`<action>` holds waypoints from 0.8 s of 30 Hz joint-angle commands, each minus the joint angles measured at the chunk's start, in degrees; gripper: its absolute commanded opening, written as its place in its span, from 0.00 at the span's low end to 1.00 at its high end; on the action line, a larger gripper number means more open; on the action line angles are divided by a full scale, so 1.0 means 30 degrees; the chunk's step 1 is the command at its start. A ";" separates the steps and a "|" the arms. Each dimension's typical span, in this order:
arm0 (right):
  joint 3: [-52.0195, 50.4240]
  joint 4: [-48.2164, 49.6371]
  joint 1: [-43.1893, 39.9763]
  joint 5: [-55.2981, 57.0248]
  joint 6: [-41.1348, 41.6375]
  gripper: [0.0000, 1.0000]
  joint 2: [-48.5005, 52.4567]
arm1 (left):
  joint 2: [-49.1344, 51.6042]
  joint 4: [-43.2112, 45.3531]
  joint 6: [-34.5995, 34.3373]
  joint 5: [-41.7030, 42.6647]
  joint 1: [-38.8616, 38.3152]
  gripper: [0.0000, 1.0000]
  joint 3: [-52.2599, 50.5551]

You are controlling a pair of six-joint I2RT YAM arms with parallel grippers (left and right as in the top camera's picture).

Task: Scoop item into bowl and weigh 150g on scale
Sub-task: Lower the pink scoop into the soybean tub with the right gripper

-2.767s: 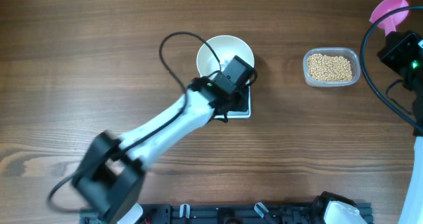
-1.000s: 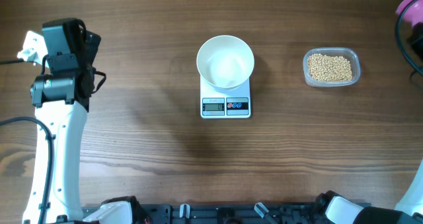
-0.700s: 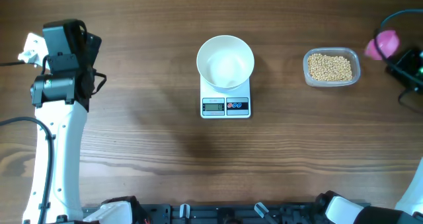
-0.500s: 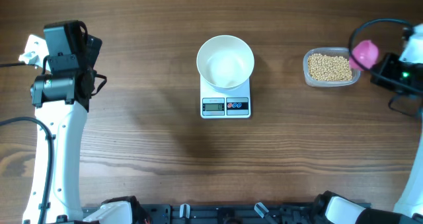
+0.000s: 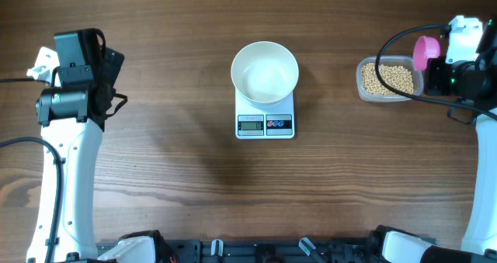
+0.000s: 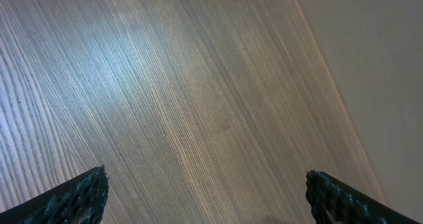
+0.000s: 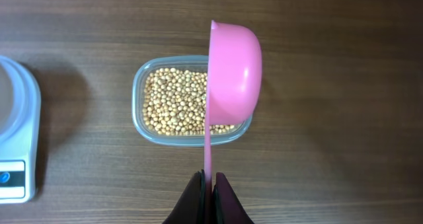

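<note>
Our right jaws are pinched tight on the thin flat handle of a glossy pink plastic scoop. The dark fingers meet around it with no gap we can see. The scoop is tipped on its side, so we see its smooth rounded back, and it covers the right part of a clear rounded-rectangular tub. The beans are in that tub: small, round, tan-yellow, packed across the bottom.

The left jaws are spread wide with nothing between them. Their ribbed black fingertips hang over bare wood near the left end of the bench, well apart from everything else.

In the middle sits the smooth round white bowl, on the flat white square scale. The scale's grey display and dark button panel poke out in front of the bowl. A black cable loops over the tub in the overhead view and hides part of it.
</note>
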 commanded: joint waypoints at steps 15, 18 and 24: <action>-0.0736 -0.0189 0.0073 -0.1639 -0.1086 0.04 0.2062 | 0.0175 0.1727 0.9355 0.8619 0.0073 1.00 0.0087; -0.0736 -0.0066 0.0073 -0.1545 -0.0896 0.04 0.2091 | 0.0182 0.0991 1.2021 1.1577 0.0007 1.00 0.0087; -0.0736 0.0211 0.0073 -0.1319 -0.0867 0.04 0.2718 | 0.0182 -0.1268 1.7668 1.3770 -0.1800 1.00 0.0087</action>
